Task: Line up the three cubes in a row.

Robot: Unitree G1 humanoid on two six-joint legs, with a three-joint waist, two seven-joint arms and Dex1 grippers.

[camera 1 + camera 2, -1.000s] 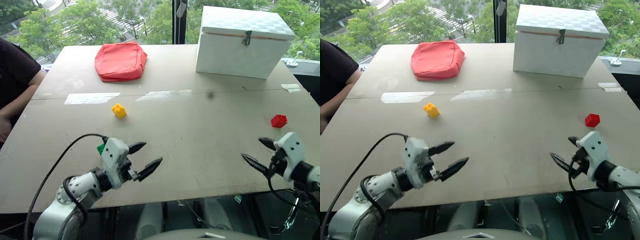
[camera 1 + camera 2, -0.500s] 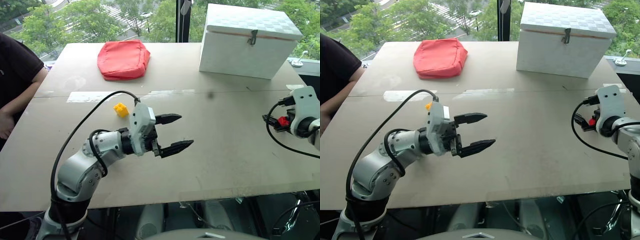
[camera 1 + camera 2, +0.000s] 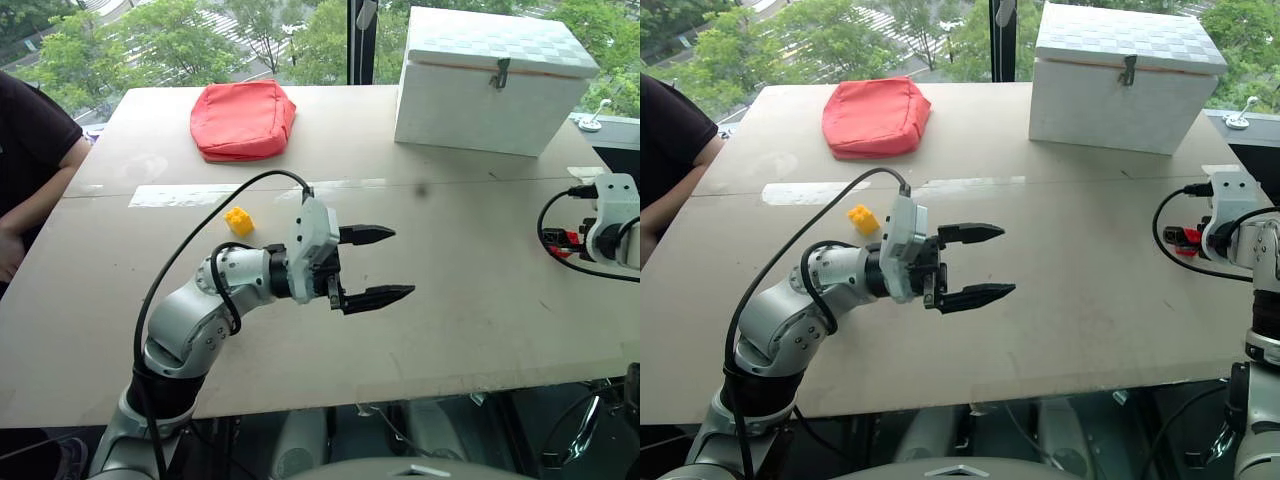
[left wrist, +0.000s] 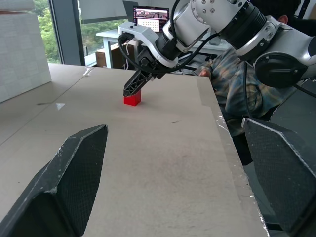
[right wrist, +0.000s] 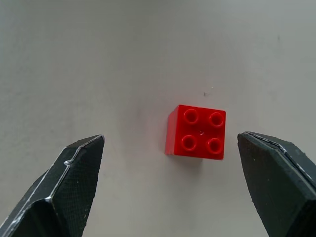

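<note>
A: How is the room along the edges of the pale, scuffed tabletop (image 3: 470, 320) described?

B: The near half is seen to be bare between the two arms. Along the far edge, a large white box with a metal latch (image 3: 493, 80) is set toward the right corner and a red fabric pouch (image 3: 243, 120) toward the left. A person's dark sleeve (image 3: 35, 140) is seen at the left edge. The right edge is shown in the left wrist view just beyond the small red studded plastic cube (image 4: 132, 98).

A: And the tools?

B: The left gripper (image 3: 375, 265) is held level above the middle of the table, pointed toward the right, its two black fingers spread wide with nothing between them and nothing touched. The right gripper (image 5: 175, 190) is poised over the red cube, tilted down at it, its fingers parted wide on either side; the cube is seen between them with table showing on both sides, so it is not gripped.

A: Where are the cubes?

B: The red cube lies near the right edge, studs up. The small yellow studded plastic cube (image 3: 238, 220) lies left of centre, just behind the left forearm. The green cube cannot be made out.
</note>
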